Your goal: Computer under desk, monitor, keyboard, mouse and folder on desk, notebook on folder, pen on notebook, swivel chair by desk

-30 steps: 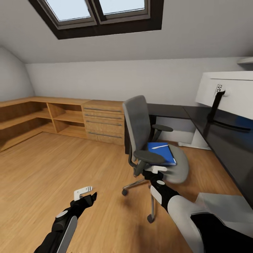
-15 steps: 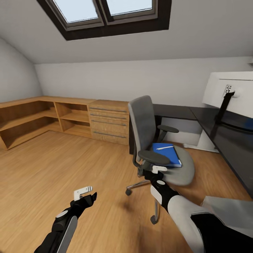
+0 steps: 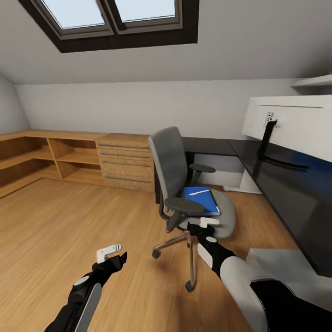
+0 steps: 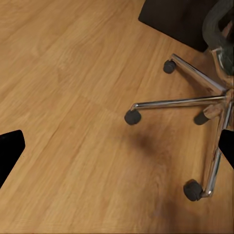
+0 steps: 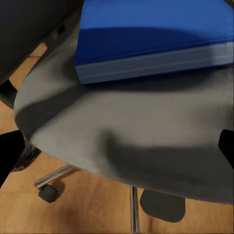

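Note:
The swivel chair (image 3: pixel 173 166) stands on the floor left of the black desk (image 3: pixel 281 184), turned toward it. On its grey seat (image 5: pixel 122 122) lies the blue folder (image 3: pixel 203 201), with the white pen (image 3: pixel 199 192) resting on top. The folder's (image 5: pixel 146 34) pale page edges face my right gripper (image 3: pixel 206 224), which is open just in front of the seat's front edge, below the near armrest. My left gripper (image 3: pixel 112 254) hangs open over bare floor, left of the chair's chrome base (image 4: pixel 204 100). The monitor (image 3: pixel 295 122) stands on the desk, white back toward me. A white computer case (image 3: pixel 246 182) sits under the desk.
A light wood dresser (image 3: pixel 127 161) and low open shelves (image 3: pixel 50 159) line the far wall on the left. A skylight (image 3: pixel 115 14) is set in the sloped ceiling. Open wooden floor (image 3: pixel 69 216) spreads to the left of the chair.
The whole picture swung right, then back left, so the camera moved. Both arms keep the same pose and both grippers stay open. The folder and pen still lie on the seat.

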Controlling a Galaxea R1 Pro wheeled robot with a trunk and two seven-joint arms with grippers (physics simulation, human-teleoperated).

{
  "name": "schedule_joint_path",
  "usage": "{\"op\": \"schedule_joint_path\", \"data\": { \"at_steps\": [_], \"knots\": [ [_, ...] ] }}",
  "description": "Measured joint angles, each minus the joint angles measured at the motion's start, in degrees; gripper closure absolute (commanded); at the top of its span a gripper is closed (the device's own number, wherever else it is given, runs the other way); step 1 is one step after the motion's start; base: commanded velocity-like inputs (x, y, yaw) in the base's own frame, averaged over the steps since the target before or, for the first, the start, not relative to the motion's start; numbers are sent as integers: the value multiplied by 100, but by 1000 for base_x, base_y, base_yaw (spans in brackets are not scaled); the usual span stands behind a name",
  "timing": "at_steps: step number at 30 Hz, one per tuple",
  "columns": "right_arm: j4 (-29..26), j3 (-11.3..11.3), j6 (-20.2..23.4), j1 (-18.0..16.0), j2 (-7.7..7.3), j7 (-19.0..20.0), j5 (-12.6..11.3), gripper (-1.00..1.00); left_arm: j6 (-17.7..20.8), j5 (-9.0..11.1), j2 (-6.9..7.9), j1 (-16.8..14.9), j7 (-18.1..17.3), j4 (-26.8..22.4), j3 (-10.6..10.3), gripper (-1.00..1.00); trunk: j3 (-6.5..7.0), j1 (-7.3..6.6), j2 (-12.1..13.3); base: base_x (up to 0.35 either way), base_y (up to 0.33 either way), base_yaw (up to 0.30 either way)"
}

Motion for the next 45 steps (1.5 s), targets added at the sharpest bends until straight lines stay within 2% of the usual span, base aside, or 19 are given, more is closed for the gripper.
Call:
{"op": "schedule_joint_path", "data": {
  "at_steps": [26, 45],
  "knots": [
    [0, -7, -9, 0, -9, 8, -9, -100, 0, 0, 9, 0, 4, -13, 8, -100, 81, 0, 0, 0, 0, -245],
    [1, -1, -9, -1, 1, 18, -9, -100, 0, 3, 10, 1, 6, -15, 8, -100, 86, 0, 0, 0, 0, -29]
  ]
}}
